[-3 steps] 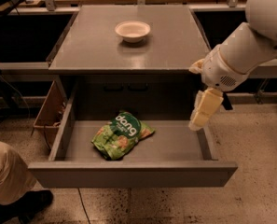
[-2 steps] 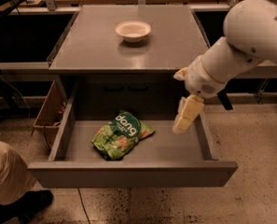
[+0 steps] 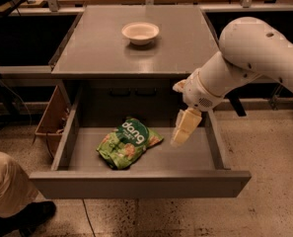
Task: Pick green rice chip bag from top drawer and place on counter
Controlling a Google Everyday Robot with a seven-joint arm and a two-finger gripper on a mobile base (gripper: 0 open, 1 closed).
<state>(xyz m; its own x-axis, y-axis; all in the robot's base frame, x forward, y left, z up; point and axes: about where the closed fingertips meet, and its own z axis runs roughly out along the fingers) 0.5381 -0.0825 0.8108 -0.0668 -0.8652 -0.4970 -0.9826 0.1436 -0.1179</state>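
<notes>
Camera view shows the top drawer (image 3: 136, 183) standing open, with the green rice chip bag (image 3: 128, 142) lying flat on its floor, left of centre. The gripper (image 3: 181, 135) hangs inside the drawer at the bag's 3 o'clock, near it but apart and holding nothing; it is fully open. By my judgement the pick is not yet begun. Grasping, lifting and placing on the counter (image 3: 96, 48), at the drawer's 12 o'clock, all remain.

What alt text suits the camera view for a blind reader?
The robot's gripper hangs over the right side of the open top drawer, apart from the green rice chip bag lying in it. A pale bowl sits on the grey counter above.
</notes>
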